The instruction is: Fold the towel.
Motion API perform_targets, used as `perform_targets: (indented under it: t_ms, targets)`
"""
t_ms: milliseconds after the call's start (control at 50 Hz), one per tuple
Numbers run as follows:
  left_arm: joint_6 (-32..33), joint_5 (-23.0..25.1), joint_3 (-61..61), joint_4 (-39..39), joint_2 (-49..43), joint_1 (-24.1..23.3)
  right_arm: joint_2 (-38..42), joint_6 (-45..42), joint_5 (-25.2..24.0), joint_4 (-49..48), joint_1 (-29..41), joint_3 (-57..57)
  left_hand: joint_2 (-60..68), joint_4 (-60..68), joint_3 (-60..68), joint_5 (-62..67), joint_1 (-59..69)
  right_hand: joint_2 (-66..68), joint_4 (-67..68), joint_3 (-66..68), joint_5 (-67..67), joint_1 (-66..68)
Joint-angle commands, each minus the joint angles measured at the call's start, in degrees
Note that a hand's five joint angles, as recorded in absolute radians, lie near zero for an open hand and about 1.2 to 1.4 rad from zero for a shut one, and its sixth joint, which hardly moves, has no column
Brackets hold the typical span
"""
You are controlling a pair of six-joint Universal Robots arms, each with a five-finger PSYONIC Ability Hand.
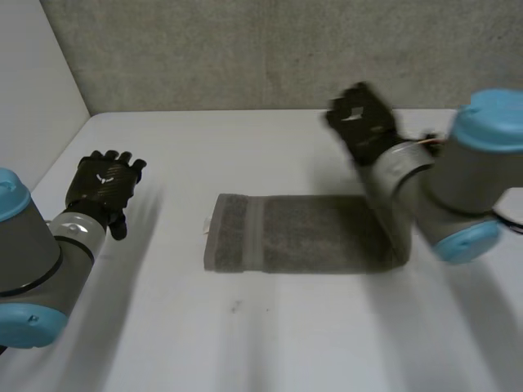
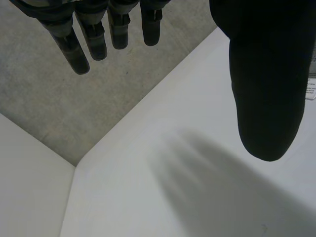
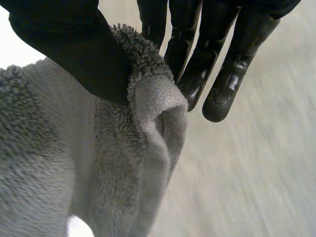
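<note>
A grey towel point(image 1: 302, 233) lies as a long folded strip across the middle of the white table point(image 1: 245, 343). Its right end is lifted off the surface toward my right hand point(image 1: 365, 121), which is raised above the table's far right. In the right wrist view the thumb point(image 3: 74, 44) pinches a bunched edge of the towel point(image 3: 74, 163) against the fingers point(image 3: 197, 59). My left hand point(image 1: 105, 184) hovers over the table's left side, well apart from the towel. Its fingers point(image 2: 81, 44) are straight and spread, and the thumb point(image 2: 266, 74) stands apart with nothing between them.
A grey back wall point(image 1: 270, 49) and a white side wall point(image 1: 33, 82) close off the table at the rear and left. A small white label point(image 1: 206, 227) sticks out at the towel's left end. A faint dark mark point(image 1: 235, 307) sits on the table in front of the towel.
</note>
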Motion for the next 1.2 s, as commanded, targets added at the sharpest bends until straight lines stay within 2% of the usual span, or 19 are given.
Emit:
perform_targets:
  t_ms: [20, 220, 240, 260, 300, 340, 420, 520, 560, 640, 680, 820, 860, 880, 900, 940, 960, 1000, 1200]
  targets:
    - [0.0, 0.0, -0.2, -0.1, 0.0, 0.1, 6.1, 0.0, -6.7, -3.3, 10.7, -1.6, 0.5, 0.4, 0.5, -1.6, 0.3, 13.0, 11.8, 11.7, 13.8, 26.0]
    - [0.0, 0.1, -0.8, 0.0, 0.0, -0.5, 14.8, -1.0, -10.3, -2.7, 17.3, 0.0, 0.5, 0.4, 0.5, -1.6, 0.3, 13.0, 11.8, 11.7, 13.8, 26.0]
    - [0.0, 0.1, -0.8, 0.0, 0.0, -0.7, 15.2, -1.4, -10.1, -2.7, 17.3, 0.3, 0.5, 0.4, 0.5, -1.6, 0.3, -4.8, -5.9, -6.0, -3.9, 8.3]
    - [0.0, 0.1, -0.8, 0.0, 0.0, -0.7, 15.2, -1.4, -10.1, -2.7, 17.3, 0.3, 0.5, 0.4, 0.5, -1.6, 0.3, -5.0, -6.1, -6.2, -4.1, 8.1]
    - [0.0, 0.1, -0.4, 0.1, 0.0, -1.2, 14.0, -1.4, -8.3, -2.7, 16.8, 0.6, 0.5, 0.4, 0.5, -1.6, 0.3, -49.7, -50.8, -50.9, -48.8, -36.6]
    - [-0.1, 0.1, 0.2, 0.2, 0.0, -2.2, 12.2, -0.6, -6.7, -2.6, 16.7, 0.6, 0.5, 0.4, 0.5, -1.6, 0.3, -57.0, -58.2, -58.3, -56.2, -44.0]
    - [-0.1, 0.0, 1.9, 0.5, 0.1, -5.2, 7.4, 2.8, -3.0, -2.6, 16.3, 1.3, 0.5, 0.4, 0.5, -1.6, 0.3, -57.0, -58.2, -58.3, -56.2, -44.0]
    - [-2.8, -0.2, 6.0, 0.5, 0.0, -10.9, 0.5, 15.2, 1.4, -2.3, 12.3, 5.0, 0.5, 0.4, 0.5, -1.6, 0.3, -57.0, -58.2, -58.3, -56.2, -44.0]
    - [-7.3, -0.2, 9.1, 0.5, -0.5, -14.6, -4.1, 23.6, 3.4, -0.3, 9.5, 8.8, 0.6, 0.5, 0.5, -1.6, 0.3, -57.0, -58.2, -58.3, -56.2, -44.0]
    - [-12.4, 0.0, 11.8, 0.5, -2.5, -17.5, -6.2, 29.9, 5.0, 3.7, 5.4, 12.6, 0.9, 0.8, 0.9, -1.3, 0.6, -57.0, -58.2, -58.3, -56.2, -44.0]
    - [-14.9, 0.1, 15.4, 0.2, -7.8, -20.2, -6.8, 33.3, 5.7, 7.3, 1.2, 16.8, 1.8, 1.6, 1.7, -0.4, 1.5, -57.0, -58.2, -58.3, -56.2, -44.0]
    - [-13.9, -2.7, 21.6, -2.6, -18.8, -21.4, -5.9, 33.9, 5.0, 8.6, -5.8, 23.3, 1.9, 1.8, 1.9, -0.3, 1.7, -56.7, -57.8, -57.9, -55.8, -43.6]
    - [-13.4, -4.1, 22.0, -3.5, -20.6, -21.1, -5.0, 33.8, 4.8, 8.5, -6.7, 23.9, 1.8, 1.7, 1.7, -0.4, 1.5, -48.7, -49.9, -49.9, -47.8, -35.7]
    - [-12.9, -5.4, 21.7, -4.1, -21.6, -20.5, -3.3, 33.5, 4.6, 8.4, -7.3, 24.1, 1.6, 1.5, 1.5, -0.6, 1.3, -38.0, -39.2, -39.3, -37.2, -25.0]
    - [-12.9, -5.4, 21.7, -4.1, -21.6, -20.5, -3.3, 33.5, 4.6, 8.4, -7.3, 24.1, 1.6, 1.5, 1.5, -0.6, 1.3, -37.9, -39.1, -39.2, -37.1, -24.9]
    - [-12.5, -6.8, 20.3, -4.9, -22.1, -18.9, -0.8, 32.4, 4.1, 7.6, -8.3, 23.6, 1.3, 1.1, 1.2, -0.9, 1.0, -12.8, -14.0, -14.1, -12.0, 0.2]
    - [-12.5, -6.8, 20.3, -4.9, -22.1, -18.9, -0.8, 32.4, 4.1, 7.6, -8.3, 23.5, 1.3, 1.1, 1.2, -0.9, 1.0, -12.7, -13.9, -13.9, -11.8, 0.3]
    - [-12.5, -6.8, 17.2, -5.4, -20.7, -18.3, -0.2, 29.7, 4.2, 6.5, -9.0, 22.7, 1.3, 1.1, 1.2, -0.9, 1.0, 12.9, 11.7, 11.6, 13.7, 25.9]
    - [-13.4, -6.6, 7.6, -5.3, -8.5, -18.1, -6.3, 20.6, 5.2, 3.4, -5.0, 13.6, 1.1, 1.0, 1.0, -1.1, 0.8, 13.0, 11.8, 11.7, 13.8, 26.0]
